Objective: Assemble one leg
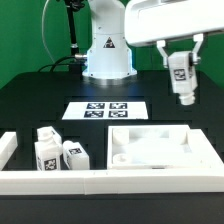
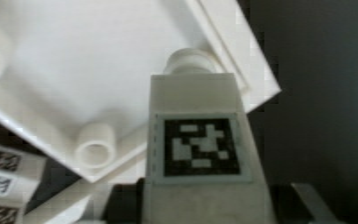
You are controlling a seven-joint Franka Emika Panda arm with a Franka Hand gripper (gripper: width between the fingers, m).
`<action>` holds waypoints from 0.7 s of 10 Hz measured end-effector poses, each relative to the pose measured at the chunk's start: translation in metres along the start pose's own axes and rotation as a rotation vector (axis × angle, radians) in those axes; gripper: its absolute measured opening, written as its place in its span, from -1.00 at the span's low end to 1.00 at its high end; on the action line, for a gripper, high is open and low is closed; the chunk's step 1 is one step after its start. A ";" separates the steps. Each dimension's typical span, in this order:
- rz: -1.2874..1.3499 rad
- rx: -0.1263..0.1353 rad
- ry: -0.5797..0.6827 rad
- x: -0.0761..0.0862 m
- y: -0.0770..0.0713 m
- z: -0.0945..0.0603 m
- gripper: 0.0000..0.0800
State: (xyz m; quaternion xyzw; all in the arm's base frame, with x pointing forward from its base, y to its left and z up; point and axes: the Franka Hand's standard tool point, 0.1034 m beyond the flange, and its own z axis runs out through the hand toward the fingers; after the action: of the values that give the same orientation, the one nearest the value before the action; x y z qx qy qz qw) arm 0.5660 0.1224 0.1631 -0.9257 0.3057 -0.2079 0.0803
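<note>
In the exterior view the leg (image 1: 183, 80) hangs upright in the gripper (image 1: 182, 72), whose jaws are closed narrowly on its sides, lifted clear above the white slab (image 1: 150, 150); other tagged posts (image 1: 72, 153) stand behind the low white rail (image 1: 100, 185) at the exterior view's left. In the wrist view the leg (image 2: 201, 130) sits clamped between the jaws, tag facing the camera, stub over the slab (image 2: 87, 90), with other tagged posts at the lower left
</note>
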 end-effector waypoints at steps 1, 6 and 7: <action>-0.017 0.019 0.012 -0.010 -0.006 0.004 -0.29; -0.328 0.008 0.180 0.008 0.000 0.037 -0.29; -0.376 0.004 0.194 0.019 0.004 0.033 -0.29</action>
State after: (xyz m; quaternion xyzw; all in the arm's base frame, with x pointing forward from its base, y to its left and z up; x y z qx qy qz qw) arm 0.5921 0.1081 0.1389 -0.9420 0.1335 -0.3078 0.0122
